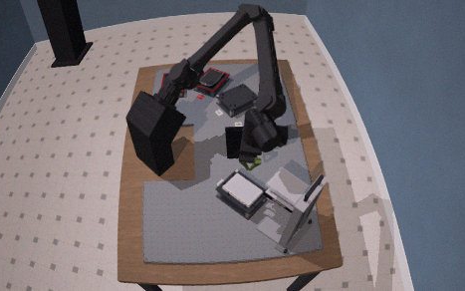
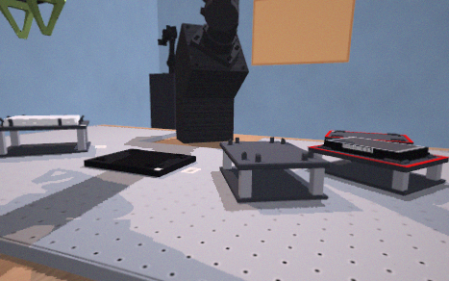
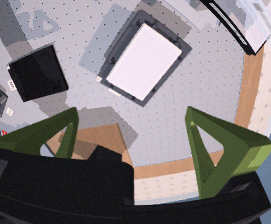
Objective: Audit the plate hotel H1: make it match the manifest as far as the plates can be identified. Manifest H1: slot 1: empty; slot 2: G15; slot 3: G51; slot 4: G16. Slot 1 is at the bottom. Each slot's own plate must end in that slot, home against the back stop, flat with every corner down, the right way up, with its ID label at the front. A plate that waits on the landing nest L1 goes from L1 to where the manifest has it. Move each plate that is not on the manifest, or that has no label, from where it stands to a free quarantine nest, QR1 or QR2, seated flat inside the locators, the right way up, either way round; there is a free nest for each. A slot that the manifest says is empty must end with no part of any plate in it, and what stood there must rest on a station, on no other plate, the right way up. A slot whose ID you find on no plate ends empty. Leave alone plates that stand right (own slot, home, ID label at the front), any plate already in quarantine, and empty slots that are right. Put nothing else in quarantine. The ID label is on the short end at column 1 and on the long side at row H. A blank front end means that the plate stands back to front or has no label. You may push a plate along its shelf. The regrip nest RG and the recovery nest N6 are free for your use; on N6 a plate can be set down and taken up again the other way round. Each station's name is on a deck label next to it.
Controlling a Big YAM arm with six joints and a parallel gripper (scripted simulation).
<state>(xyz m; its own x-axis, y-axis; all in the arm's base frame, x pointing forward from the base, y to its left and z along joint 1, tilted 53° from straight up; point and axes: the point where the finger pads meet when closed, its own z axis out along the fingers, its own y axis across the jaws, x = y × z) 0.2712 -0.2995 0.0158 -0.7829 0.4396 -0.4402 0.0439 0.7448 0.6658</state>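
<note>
A white-topped plate (image 1: 243, 190) (image 2: 39, 119) (image 3: 144, 62) lies flat on a raised grey nest (image 1: 227, 196) at the front right of the mat. I cannot read any label on it. My gripper (image 1: 251, 163) (image 2: 32, 14) (image 3: 131, 112) has green fingers, is open and empty, and hangs high above the mat just behind that plate. The black base of my arm stands at the left. A dark plate (image 1: 212, 79) (image 2: 376, 144) sits in a red-edged nest (image 2: 432, 163) at the back.
A flat black nest (image 1: 233, 142) (image 2: 139, 161) (image 3: 38, 72) lies mid-mat. An empty grey nest with pins (image 1: 236, 99) (image 2: 270, 154) stands behind it. A tilted grey stand (image 1: 298, 204) (image 3: 232, 3) sits right of the white plate. The arm hides part of a second red-edged nest (image 1: 166, 80).
</note>
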